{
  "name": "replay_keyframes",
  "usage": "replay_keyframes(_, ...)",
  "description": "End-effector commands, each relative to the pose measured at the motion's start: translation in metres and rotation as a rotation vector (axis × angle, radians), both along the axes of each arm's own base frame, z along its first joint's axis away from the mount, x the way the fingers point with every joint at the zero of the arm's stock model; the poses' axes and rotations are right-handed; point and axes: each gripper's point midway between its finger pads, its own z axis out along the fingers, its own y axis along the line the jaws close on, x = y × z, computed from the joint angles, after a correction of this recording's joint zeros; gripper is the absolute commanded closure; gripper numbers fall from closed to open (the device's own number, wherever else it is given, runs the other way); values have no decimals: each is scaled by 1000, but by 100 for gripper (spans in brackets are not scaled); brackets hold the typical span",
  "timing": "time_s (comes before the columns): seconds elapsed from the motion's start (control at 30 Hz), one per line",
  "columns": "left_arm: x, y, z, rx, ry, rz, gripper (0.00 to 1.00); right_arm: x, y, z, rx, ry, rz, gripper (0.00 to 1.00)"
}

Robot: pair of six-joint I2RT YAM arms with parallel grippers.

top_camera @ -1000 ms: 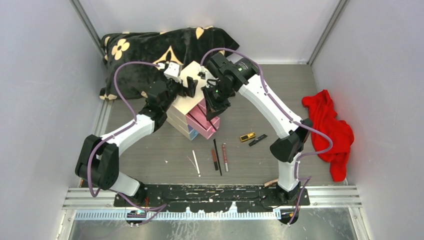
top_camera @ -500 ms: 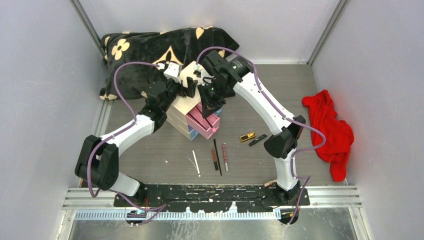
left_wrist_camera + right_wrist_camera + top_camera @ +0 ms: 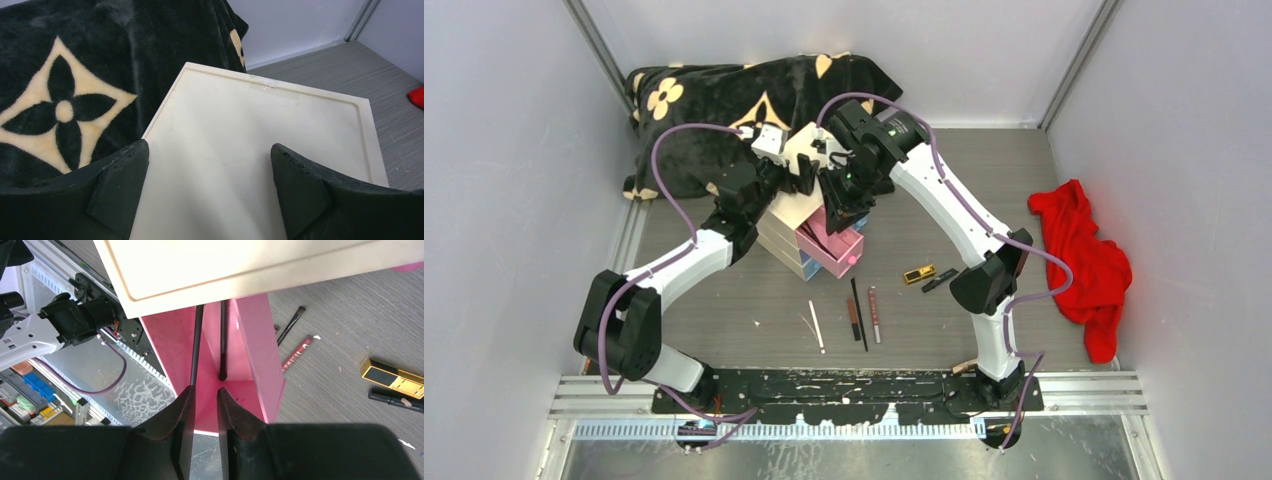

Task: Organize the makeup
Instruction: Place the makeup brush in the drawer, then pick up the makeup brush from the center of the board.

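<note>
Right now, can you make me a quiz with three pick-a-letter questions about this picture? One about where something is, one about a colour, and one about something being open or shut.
1. Where is the crumpled red cloth?
A) on the grey table, near its right edge
B) inside a drawer
C) on top of the box

2. What colour is the pulled-out plastic drawer?
A) green
B) pink
C) yellow

3. How are the left arm's black fingers set over the flat cream box top?
A) pinched shut
B) holding a brush
C) spread wide apart

Answers:
1 A: the cloth lies on the table's right side, away from the box.
2 B: the drawer's walls show pink in the right wrist view.
3 C: the cream top shows between the fingers, and they hold nothing.
</note>
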Motion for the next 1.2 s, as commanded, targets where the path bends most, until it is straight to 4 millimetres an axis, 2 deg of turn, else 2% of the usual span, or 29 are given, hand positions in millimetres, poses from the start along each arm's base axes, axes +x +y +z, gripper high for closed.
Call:
replay_keyframes(0.0, -46, 40, -167, 153, 551, 112, 8, 1, -2, 32, 67, -94, 13, 72)
replay_keyframes(0.17, -46, 41, -168, 158, 551, 116, 8, 2, -32, 48, 10, -199, -50, 72)
replay_keyframes(0.33, -46, 44, -167, 167, 546, 130, 8, 2, -85, 48, -137, -338, -160, 72)
replay_keyframes(0.37, -46, 44, -166, 167, 544, 131, 8, -1, -95, 42, -164, -355, -179, 72)
replay_keyframes(0.5, -46, 43, -167, 160, 548, 125, 8, -7, -126, 42, -169, -477, -256, 70)
replay_keyframes(0.57, -46, 42, -167, 158, 550, 123, 8, -14, -130, 32, -131, -502, -261, 65)
replay_keyframes(0.67, -46, 43, -170, 163, 557, 127, 8, -25, -134, 5, -97, -497, -266, 63)
replay_keyframes(0.73, -46, 43, -170, 162, 556, 129, 8, -33, -138, -18, -92, -482, -269, 63)
replay_keyframes(0.77, -45, 44, -170, 160, 555, 131, 8, -38, -140, -37, -98, -464, -264, 63)
replay_keyframes(0.8, -45, 43, -169, 159, 554, 131, 8, -38, -140, -39, -79, -480, -271, 63)
replay_keyframes(0.83, -45, 43, -170, 160, 555, 131, 8, -43, -144, -58, -91, -470, -275, 63)
replay_keyframes(1.0, -44, 43, -175, 173, 570, 129, 8, -49, -144, -93, -17, -500, -292, 64)
replay_keyframes(1.17, -43, 40, -182, 174, 588, 120, 8, -54, -135, -122, 31, -485, -267, 65)
